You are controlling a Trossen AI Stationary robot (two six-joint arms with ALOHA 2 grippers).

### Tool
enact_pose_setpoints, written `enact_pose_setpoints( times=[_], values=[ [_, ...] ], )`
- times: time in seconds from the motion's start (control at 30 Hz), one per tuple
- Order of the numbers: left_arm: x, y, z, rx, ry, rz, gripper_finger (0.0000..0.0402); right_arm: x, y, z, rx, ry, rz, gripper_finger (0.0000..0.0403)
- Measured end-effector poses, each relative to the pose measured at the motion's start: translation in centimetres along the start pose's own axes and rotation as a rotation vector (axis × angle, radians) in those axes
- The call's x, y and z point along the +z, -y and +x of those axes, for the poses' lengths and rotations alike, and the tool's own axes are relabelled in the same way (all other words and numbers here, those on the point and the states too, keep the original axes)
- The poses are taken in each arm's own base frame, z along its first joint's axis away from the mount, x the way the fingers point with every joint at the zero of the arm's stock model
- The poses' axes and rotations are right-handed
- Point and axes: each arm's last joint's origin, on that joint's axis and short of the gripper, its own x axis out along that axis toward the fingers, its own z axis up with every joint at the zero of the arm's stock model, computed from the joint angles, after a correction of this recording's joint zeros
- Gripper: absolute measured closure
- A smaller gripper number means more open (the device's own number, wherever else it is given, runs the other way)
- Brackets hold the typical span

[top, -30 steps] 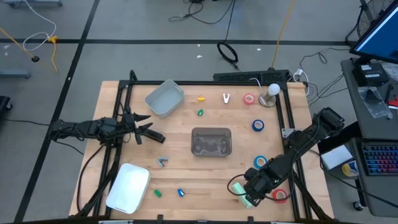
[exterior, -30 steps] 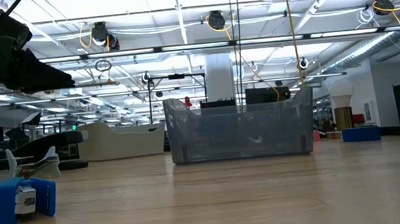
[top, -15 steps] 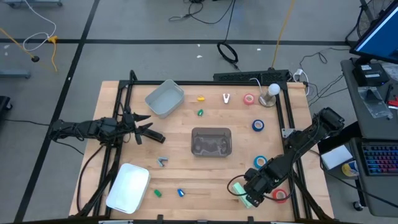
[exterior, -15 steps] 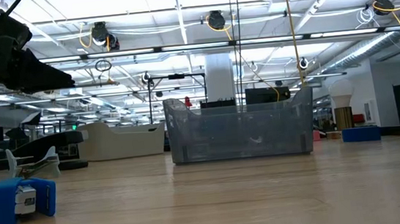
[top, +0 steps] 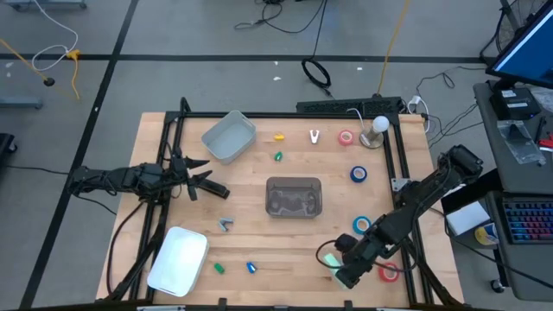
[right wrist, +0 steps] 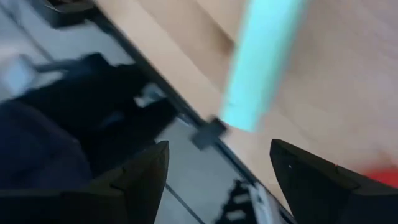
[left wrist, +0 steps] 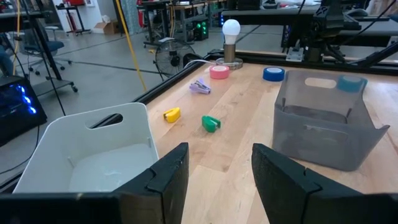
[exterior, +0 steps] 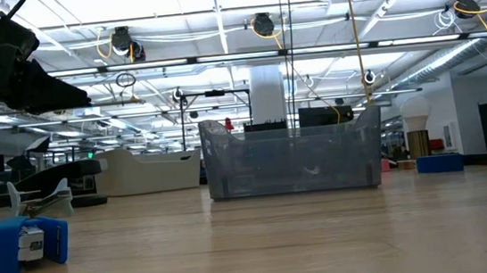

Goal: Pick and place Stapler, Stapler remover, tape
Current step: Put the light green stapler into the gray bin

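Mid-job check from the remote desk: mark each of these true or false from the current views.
1. The right gripper is open, with the stapler not clamped between its fingers. True.
2. The stapler lies inside the clear bin. False: it lies on the table near the front edge.
3. The left gripper holds a tape roll. False: it holds nothing.
4. A blue tape roll lies on the table right of the clear bin. True.
5. The white tray sits at the back right corner. False: front left.

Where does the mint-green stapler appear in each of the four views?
High view: stapler near the table's front edge, beside the right gripper.
Low view: not in it.
Left wrist view: not in it.
Right wrist view: stapler ahead of the open fingers.
Shared landmark: the red tape roll.
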Motion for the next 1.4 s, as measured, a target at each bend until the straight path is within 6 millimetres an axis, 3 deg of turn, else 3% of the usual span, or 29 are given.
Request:
enact_pose_setpoints(
  times=[0.4, 1.0, 1.4],
  values=[
    [0.0, 0.0, 0.0, 0.0, 0.0, 0.0, 0.0227, 0.6, 0.2, 1.6, -0.048, 0.055, 0.077, 0.0128],
    [0.0, 0.0, 0.0, -0.001, 0.001, -0.001, 0.0227, 2.2, 1.0, 7.7, -0.142, 0.059, 0.102, 0.0132],
    [0.0, 0.0, 0.0, -0.002, 0.001, -0.001, 0.0226, 1.0, 1.1, 8.2, -0.158, 0.052, 0.065, 0.0129]
  ],
)
